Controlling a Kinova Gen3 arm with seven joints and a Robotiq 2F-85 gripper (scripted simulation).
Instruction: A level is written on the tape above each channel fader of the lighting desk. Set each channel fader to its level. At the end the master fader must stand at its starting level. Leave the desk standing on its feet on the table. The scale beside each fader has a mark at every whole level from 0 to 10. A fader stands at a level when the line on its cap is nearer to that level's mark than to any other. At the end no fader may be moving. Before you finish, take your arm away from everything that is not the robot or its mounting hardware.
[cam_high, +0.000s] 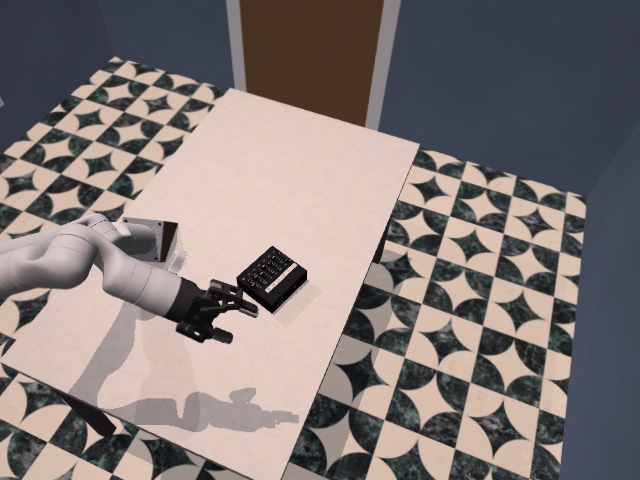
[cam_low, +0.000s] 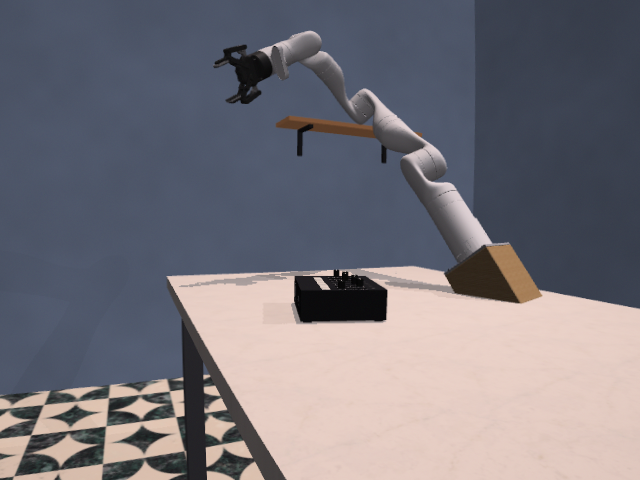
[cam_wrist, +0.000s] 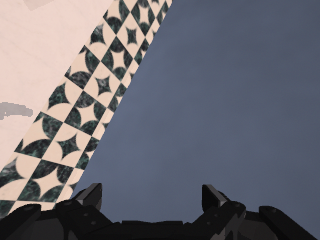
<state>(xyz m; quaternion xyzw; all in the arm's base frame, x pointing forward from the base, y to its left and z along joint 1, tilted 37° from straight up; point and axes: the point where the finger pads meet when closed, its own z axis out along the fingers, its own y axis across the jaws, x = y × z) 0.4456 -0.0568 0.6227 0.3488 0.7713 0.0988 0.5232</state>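
The black lighting desk sits on its feet near the middle of the pale table, while the gripper hangs high above it, fingers spread wide with nothing between them.

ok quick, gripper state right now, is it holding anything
Gripper: open wide, fingers spread with nothing between them, high above the lighting desk.
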